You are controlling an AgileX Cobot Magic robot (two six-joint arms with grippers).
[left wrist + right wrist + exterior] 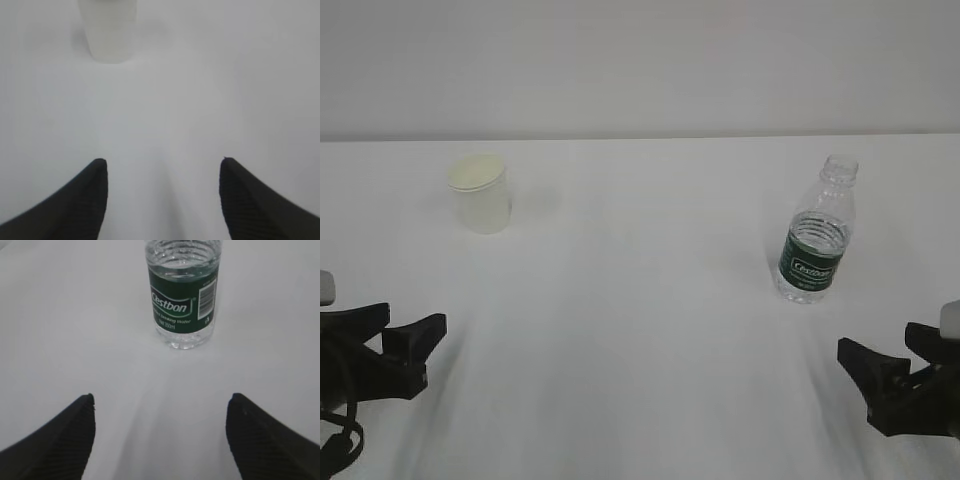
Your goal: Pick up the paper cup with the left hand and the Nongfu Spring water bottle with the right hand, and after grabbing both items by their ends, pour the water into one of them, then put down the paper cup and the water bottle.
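Clear bottle stands upright, open mouth up; paper cup likewise.

Both arms are black, the left hand with a looped black cable and a grey block, the right hand with tapered, finely ribbed fingers.

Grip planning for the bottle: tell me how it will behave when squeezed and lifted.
The water bottle has thin ribbed clear walls, so it probably dents under a hard squeeze. It is uncapped, so tilting may spill. Tall and narrow, it could tip if nudged.
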